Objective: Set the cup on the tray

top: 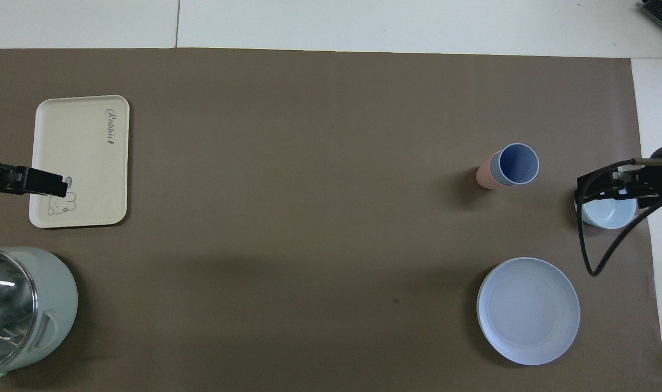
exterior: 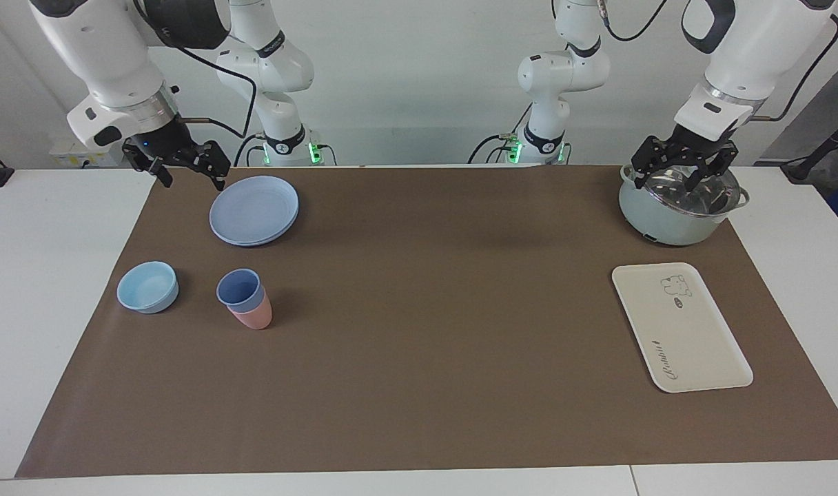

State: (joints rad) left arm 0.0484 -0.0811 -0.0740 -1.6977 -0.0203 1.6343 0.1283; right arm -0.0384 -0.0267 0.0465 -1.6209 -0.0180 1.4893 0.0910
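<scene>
Below the right end effector (exterior: 182,167), fingers apart and empty, up by the blue plate (exterior: 254,210): the cup (exterior: 240,289) sits nested in a pink cup (exterior: 253,315). Lift straight up by the rim, or the pink one may follow. Left end effector (exterior: 683,167), also apart, waits; the tray (exterior: 681,327) below it is bare. Bowl (exterior: 147,286) looks empty.

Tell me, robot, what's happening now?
Both grippers open, left over tray, right up. Cup nested in pink cup. Tray bare.
</scene>
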